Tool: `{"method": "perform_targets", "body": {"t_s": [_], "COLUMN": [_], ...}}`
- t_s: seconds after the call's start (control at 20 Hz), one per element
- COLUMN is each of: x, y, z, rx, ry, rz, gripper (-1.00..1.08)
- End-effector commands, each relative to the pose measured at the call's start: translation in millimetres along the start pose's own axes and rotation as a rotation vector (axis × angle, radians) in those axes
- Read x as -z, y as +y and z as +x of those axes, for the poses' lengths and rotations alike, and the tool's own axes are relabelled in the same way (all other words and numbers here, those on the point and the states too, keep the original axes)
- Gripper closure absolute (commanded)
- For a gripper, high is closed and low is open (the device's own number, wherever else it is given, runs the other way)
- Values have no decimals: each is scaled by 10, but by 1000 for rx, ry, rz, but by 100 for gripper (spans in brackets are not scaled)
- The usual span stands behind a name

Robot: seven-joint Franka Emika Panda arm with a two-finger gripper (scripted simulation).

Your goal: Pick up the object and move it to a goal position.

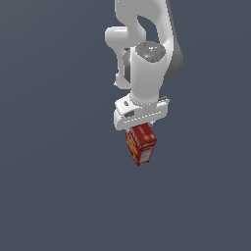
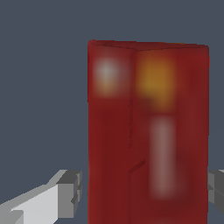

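Observation:
The object, a small red box [image 1: 141, 143] with orange cracker pictures on one face and a white label panel on its side, stands under the white arm in the exterior view. My gripper [image 1: 138, 128] is open around its upper part, with the fingers mostly hidden behind the box. In the wrist view the red box [image 2: 146, 131] fills the middle, blurred and very close. A grey finger pad [image 2: 70, 192] is beside one side with a small gap, and the edge of the other finger [image 2: 216, 183] shows against the opposite side. No goal marker shows.
Around the arm there is only a plain dark blue-grey background in both views. No table edge, container or other object appears.

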State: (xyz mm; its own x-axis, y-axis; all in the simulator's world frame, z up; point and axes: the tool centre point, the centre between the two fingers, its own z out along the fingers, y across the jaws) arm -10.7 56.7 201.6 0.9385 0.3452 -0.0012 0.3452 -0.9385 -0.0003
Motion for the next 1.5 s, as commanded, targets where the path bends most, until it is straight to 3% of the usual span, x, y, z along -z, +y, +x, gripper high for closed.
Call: {"method": "perform_targets", "body": {"t_s": [0.0,0.15,0.2,0.9,1.45], "x": [-71,-95,-95,-41,528], "y": [1,5,5,8,64], "z": [6,14,14,20,111], "rx": [1,1,1,1,1], "ry": [1,1,1,2,2], "rz": [0,0,0,-1,0], "gripper": [-92,-92,108,108,108]}}
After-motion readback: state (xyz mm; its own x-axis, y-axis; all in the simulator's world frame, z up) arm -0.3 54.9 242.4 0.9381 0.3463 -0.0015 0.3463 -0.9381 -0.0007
